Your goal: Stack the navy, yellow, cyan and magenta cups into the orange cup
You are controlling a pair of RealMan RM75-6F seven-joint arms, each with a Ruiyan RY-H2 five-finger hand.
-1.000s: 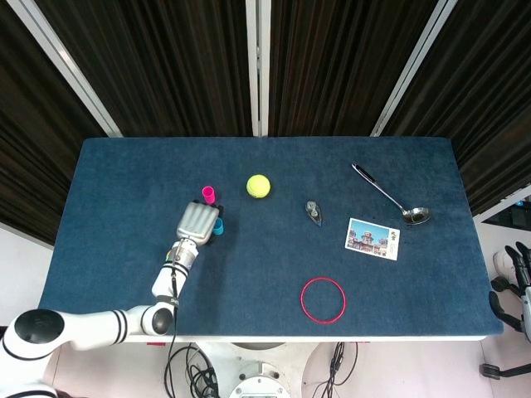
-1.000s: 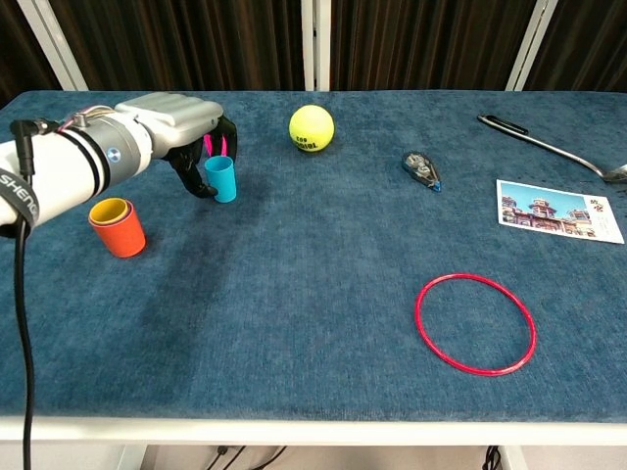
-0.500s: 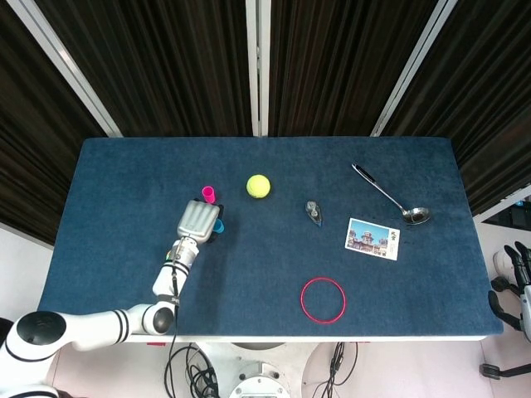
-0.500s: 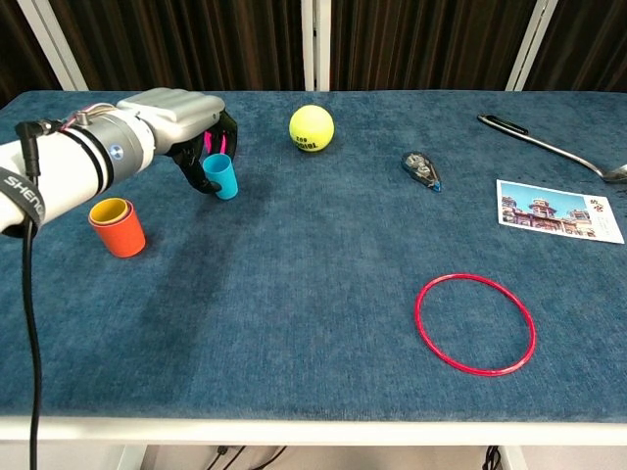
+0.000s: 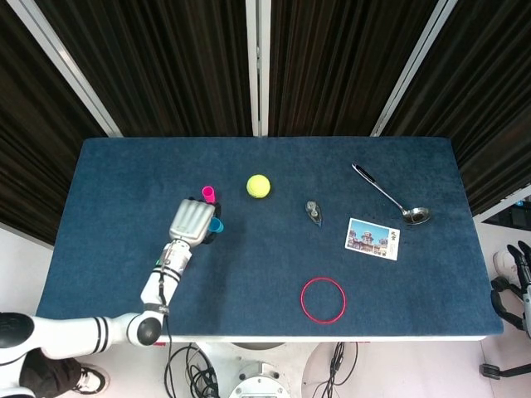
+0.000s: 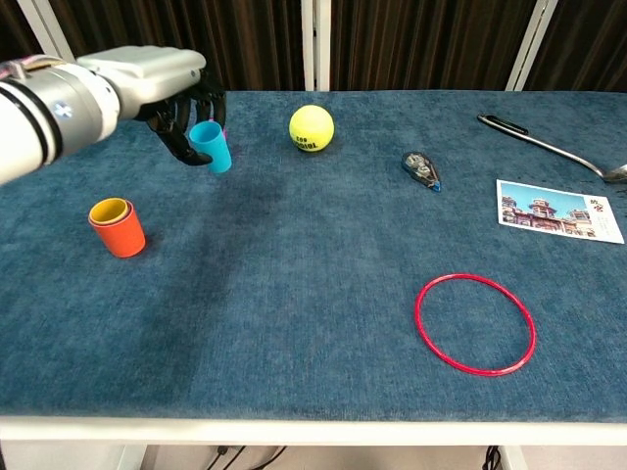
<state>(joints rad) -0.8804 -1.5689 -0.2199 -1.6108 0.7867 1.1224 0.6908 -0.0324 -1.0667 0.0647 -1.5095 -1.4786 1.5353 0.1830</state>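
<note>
My left hand's dark fingers [image 6: 181, 122] are curled around the cyan cup [image 6: 211, 147], which I see in the upper left of the chest view, tipped a little and lifted off the blue surface [image 6: 313, 284]. The left hand [image 6: 162, 93] has a pale grey back and comes in from the left edge of that frame on a white forearm. From the head view the same hand covers most of the cup, so only a sliver of cyan shows at its right side.

Just above the hand in the head view stands the magenta cup [image 5: 208, 194], upright on the surface; in the chest view it is almost wholly hidden behind the fingers. Lower left in the chest view, well apart from the held cup, sits the orange cup [image 6: 119, 230] with the yellow cup [image 6: 109, 210] nested inside it, its rim showing at the top. I cannot make out the navy cup in either view.

My right hand [image 5: 521, 278] shows only at the far right edge of the head view, off the surface, and I cannot tell how its fingers lie.

Further out, a yellow tennis ball [image 6: 312, 128] rests in the upper middle of the chest view, a small tape dispenser [image 6: 421, 169] to its right, a metal ladle [image 6: 549, 147] at the upper right, a postcard [image 6: 558, 211] below it, and a red ring [image 6: 475, 323] lies flat at the lower right.
</note>
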